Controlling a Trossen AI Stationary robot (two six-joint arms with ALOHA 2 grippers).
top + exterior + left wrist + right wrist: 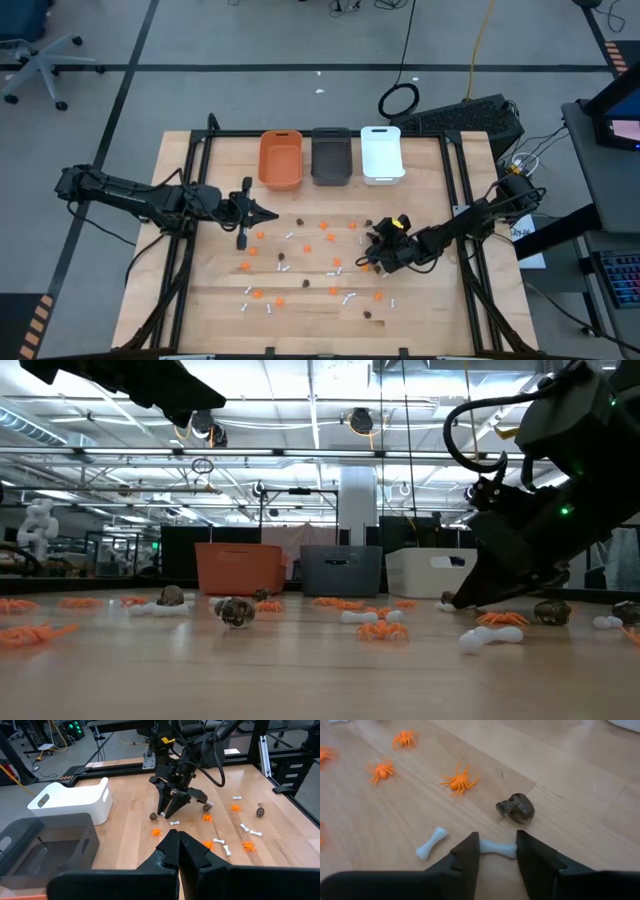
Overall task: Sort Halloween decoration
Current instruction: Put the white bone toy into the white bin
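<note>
The right gripper (497,851) is down at the table on the right side, its fingers spread apart with a white bone (498,849) lying between the tips — not yet gripped. The bone's long axis runs across the gap, from one finger toward the other, rather than along the fingers; that is the relation the coming squeeze turns on, since closing would press on the bone's ends instead of its narrow waist, and it may pivot or skid. A turn of the wrist would likely give a surer hold. Just beyond the bone sits a dark skull (516,808), near enough to be nudged, and a second bone (431,843) lies off to one side, with orange spiders (459,781) farther out. The remaining pieces are scattered over the table's middle, so the sorting appears to be barely under way. The white bin (381,153) stands at the far edge beside the grey bin (331,155) and orange bin (281,157). The left gripper (262,213) hovers over the table's left half with fingers pressed together on nothing — well apart from this bone, so the right arm is the nearer one.
</note>
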